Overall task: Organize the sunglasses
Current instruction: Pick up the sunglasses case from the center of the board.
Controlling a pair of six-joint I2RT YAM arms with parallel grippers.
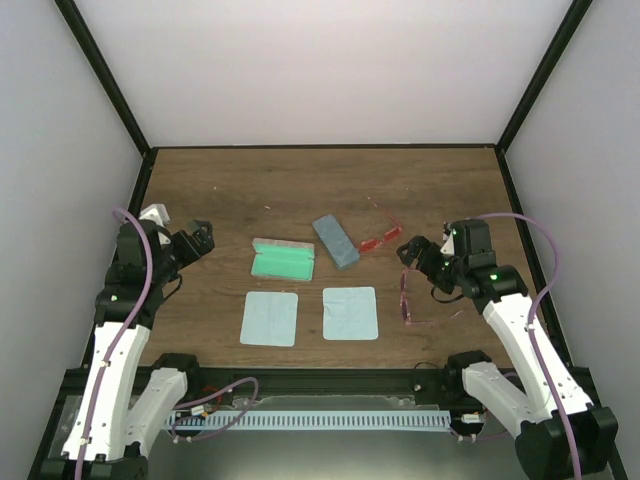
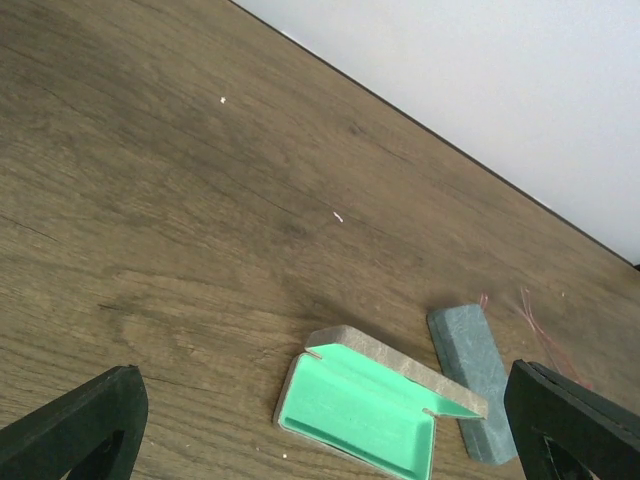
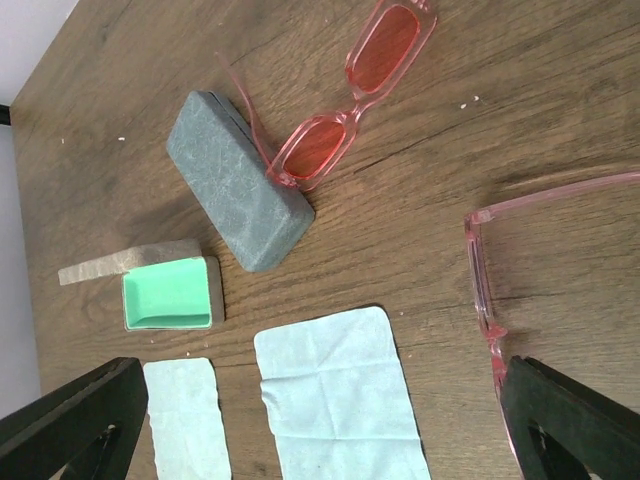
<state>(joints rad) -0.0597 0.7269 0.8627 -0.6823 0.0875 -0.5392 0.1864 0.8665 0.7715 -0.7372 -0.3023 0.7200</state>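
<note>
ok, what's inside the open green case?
Only bare green lining shows in the open case; no glasses, no cloth. The red pair and pink pair lie on the table. The closed grey case hides its contents.

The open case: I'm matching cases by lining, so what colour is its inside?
Mint green; the open case shows it best in the left wrist view.

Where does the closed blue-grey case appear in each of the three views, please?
Top external: the closed blue-grey case lies near the table's centre, just right of the open green-lined case.
Left wrist: the closed blue-grey case is at lower right, right of the open green-lined case.
Right wrist: it is at upper left, above the open green-lined case.
Shared landmark: the open green-lined case.
</note>
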